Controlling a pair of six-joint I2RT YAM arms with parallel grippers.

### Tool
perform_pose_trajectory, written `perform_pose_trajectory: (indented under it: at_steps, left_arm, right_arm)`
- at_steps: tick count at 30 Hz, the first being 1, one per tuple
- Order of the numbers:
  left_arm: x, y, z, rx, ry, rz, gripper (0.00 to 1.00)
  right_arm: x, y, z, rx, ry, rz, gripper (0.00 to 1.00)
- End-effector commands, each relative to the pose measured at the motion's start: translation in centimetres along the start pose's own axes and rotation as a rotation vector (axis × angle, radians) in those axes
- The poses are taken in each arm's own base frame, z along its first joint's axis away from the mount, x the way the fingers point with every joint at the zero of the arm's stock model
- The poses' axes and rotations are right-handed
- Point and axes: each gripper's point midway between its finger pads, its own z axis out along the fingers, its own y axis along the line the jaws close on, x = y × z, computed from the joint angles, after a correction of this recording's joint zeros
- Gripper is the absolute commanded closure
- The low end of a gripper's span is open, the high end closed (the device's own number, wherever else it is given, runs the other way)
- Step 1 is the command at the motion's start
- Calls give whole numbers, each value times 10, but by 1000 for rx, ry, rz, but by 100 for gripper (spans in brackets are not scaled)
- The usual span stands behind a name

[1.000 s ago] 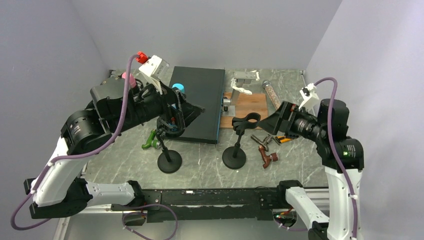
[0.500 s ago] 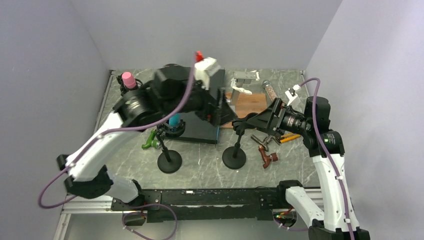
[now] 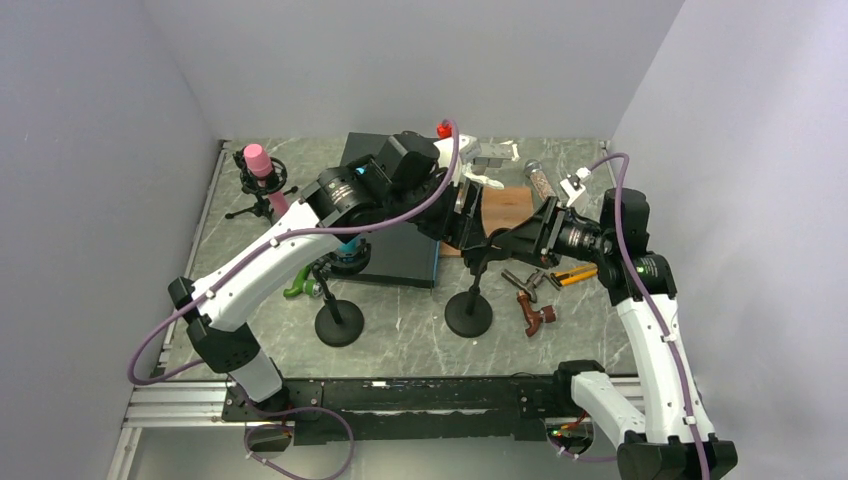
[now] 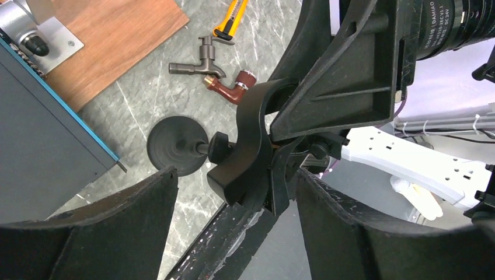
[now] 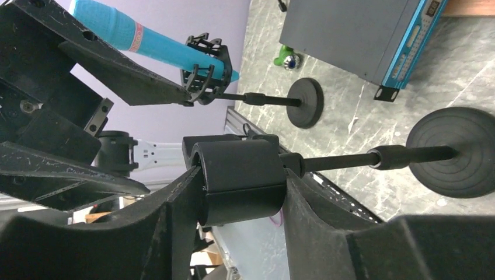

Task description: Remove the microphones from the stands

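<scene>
A blue microphone (image 5: 146, 44) sits in a shock mount on the left stand (image 3: 339, 325); in the top view my left arm mostly hides it. The middle stand (image 3: 468, 316) carries an empty black clip (image 5: 242, 175). My right gripper (image 5: 239, 181) is shut on that clip, both fingers pressed against its sides. My left gripper (image 4: 236, 175) comes at the same clip (image 4: 251, 140) from the other side and stands open, with a gap on each side. A pink microphone (image 3: 256, 160) stands on a tripod at the back left.
A dark box (image 3: 400, 185) with a blue edge lies behind the stands, a wooden board (image 3: 505, 205) to its right. Tap fittings (image 3: 530, 295) and a yellow knife (image 3: 572, 275) lie by the middle stand. Another microphone (image 3: 540, 182) lies at the back right, a green fitting (image 3: 298, 283) at the left.
My left arm swung right, from the blue microphone's stand over to the middle stand's clip. My right gripper moved left and closed on that clip.
</scene>
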Motion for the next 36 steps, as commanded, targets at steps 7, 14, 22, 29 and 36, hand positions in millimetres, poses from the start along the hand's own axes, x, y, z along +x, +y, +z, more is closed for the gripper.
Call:
perform_pose_trajectory:
  at_steps: [7, 14, 22, 29, 36]
  left_arm:
    - [25, 10, 16, 17, 58, 5, 39]
    - [59, 26, 33, -2, 121, -15, 44]
    - [106, 57, 65, -56, 225, -29, 48]
    - [113, 57, 70, -45, 260, -30, 47]
    - [42, 26, 37, -32, 148, 39, 16]
  right_arm:
    - [13, -25, 4, 33, 11, -24, 56]
    - [17, -44, 8, 88, 15, -5, 59]
    - [28, -89, 19, 183, 44, 31, 59]
    - [38, -114, 22, 242, 59, 47, 47]
    - [21, -96, 10, 275, 27, -33, 27]
